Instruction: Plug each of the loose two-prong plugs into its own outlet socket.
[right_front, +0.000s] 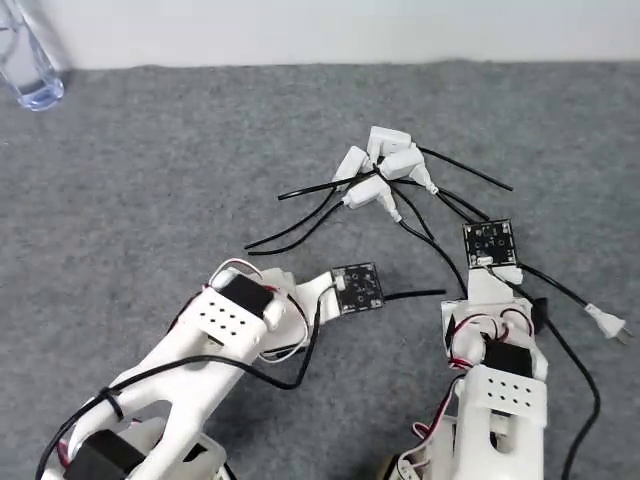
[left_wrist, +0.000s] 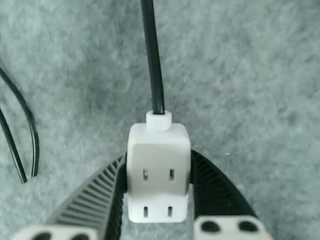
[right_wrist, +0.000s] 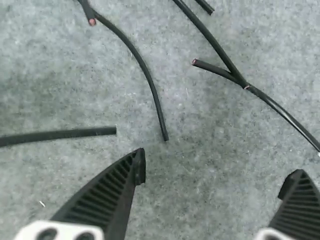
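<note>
The left end effector (left_wrist: 158, 166) is clamped on a white outlet socket (left_wrist: 159, 145). The socket is a squarish block with two pairs of narrow slots on its face, and a black cord (left_wrist: 152, 55) leaves it through a round collar. The right end effector (right_wrist: 220, 167) has its fingers wide apart above the grey desk (right_wrist: 60, 85) and cut cord ends (right_wrist: 164, 136). In the high view a loose two-prong plug (right_front: 608, 322), white, lies at the right edge. More white sockets (right_front: 378, 165) cluster above centre.
</note>
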